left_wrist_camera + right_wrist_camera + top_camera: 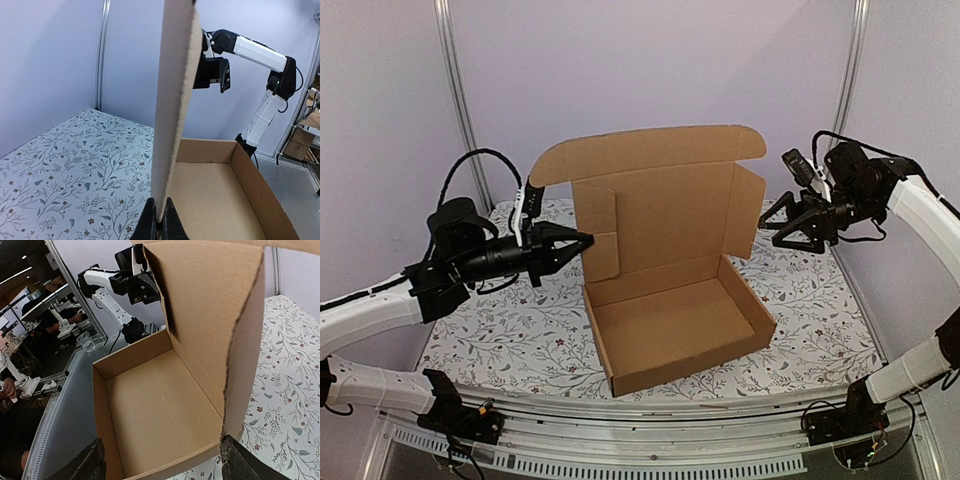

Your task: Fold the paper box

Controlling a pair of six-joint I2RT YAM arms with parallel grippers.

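Note:
The paper box (670, 320) stands mid-table as a shallow brown tray with its lid (660, 200) upright at the back. My left gripper (582, 242) is shut on the edge of the lid's left side flap (603, 235). In the left wrist view the fingers (150, 225) pinch that flap (175, 100) edge-on, with the tray (220, 195) to the right. My right gripper (772, 222) is open wide and empty, just right of the lid's right side flap (748, 210). In the right wrist view the gripper (162, 460) frames the tray (160, 405), the flap (245, 365) near its right finger.
A floral cloth (500, 330) covers the table. Purple walls and metal posts (460, 100) (850, 80) close in the back and sides. A white rail (650, 440) runs along the near edge. The opposite arm shows in each wrist view (250, 47) (130, 280).

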